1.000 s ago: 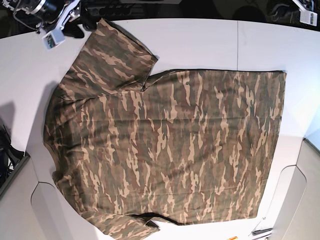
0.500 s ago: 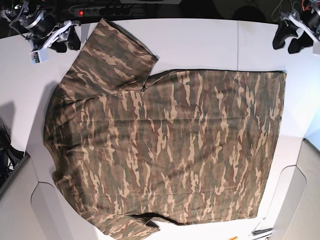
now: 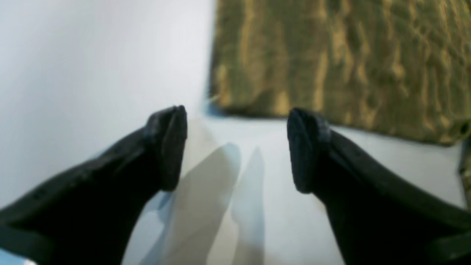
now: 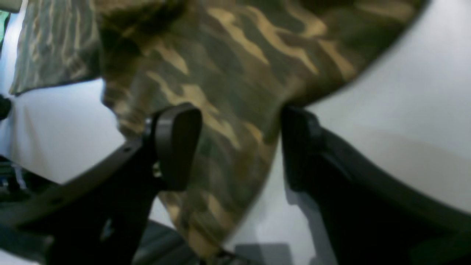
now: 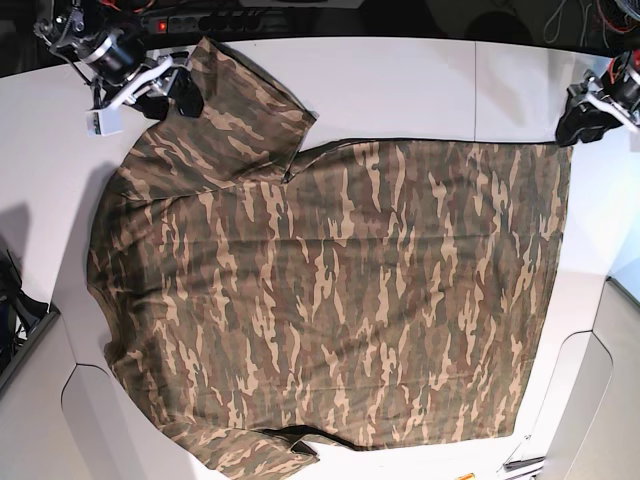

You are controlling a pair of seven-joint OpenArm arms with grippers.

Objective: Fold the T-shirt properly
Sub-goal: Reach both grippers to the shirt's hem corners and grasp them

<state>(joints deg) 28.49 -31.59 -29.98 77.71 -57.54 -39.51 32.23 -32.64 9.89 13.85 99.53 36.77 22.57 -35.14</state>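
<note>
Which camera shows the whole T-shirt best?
The base view: the T-shirt lies spread flat on the white table, nearly all in frame. The left wrist view catches only one corner of it, the right wrist view only a blurred sleeve edge.

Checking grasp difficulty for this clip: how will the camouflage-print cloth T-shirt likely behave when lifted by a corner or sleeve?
The camouflage-print cloth T-shirt lies flat and thin, so it will probably droop and hang limp rather than hold shape. Its sleeve edge already curls between the open right gripper, suggesting it bunches easily. Spread wide on the smooth white table, it may drag and slide when pulled.
</note>
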